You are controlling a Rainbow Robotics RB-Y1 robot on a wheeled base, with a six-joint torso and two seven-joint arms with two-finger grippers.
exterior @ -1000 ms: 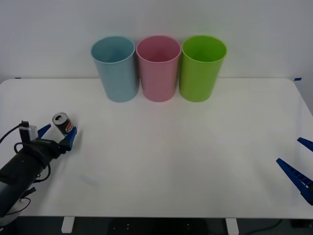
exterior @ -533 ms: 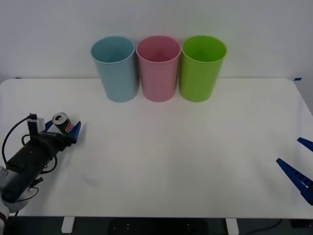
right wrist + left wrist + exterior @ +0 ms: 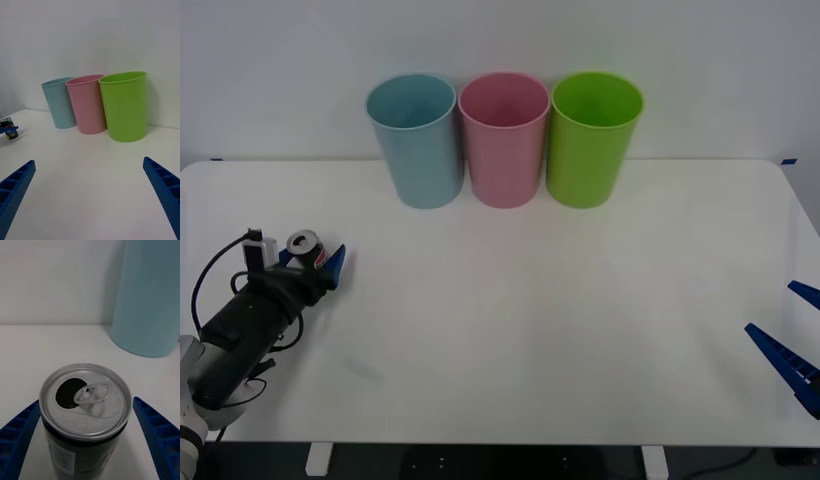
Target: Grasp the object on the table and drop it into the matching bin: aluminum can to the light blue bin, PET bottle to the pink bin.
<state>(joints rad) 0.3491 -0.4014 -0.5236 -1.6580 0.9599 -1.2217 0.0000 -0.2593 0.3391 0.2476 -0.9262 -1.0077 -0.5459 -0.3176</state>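
Observation:
The aluminum can (image 3: 305,245), small and black with an opened silver top (image 3: 86,397), stands upright on the white table (image 3: 530,320) at its left side. My left gripper (image 3: 310,262) is open and straddles the can, one blue finger (image 3: 18,438) on each side and close to its wall. The light blue bin (image 3: 415,140) stands at the back, left of the pink bin (image 3: 503,140); it rises just beyond the can (image 3: 150,296). My right gripper (image 3: 770,308) hangs open at the table's right edge, its view showing the far-off can (image 3: 7,127).
A lime green bin (image 3: 592,140) stands right of the pink one, all three in a tight row against the back wall. The right wrist view shows the blue bin (image 3: 60,103), pink bin (image 3: 88,105) and green bin (image 3: 123,107). Bare tabletop stretches between the grippers.
My left gripper has slid forward and a little right, so its fingers now reach along both sides of the can. The can and the right arm have stayed put.

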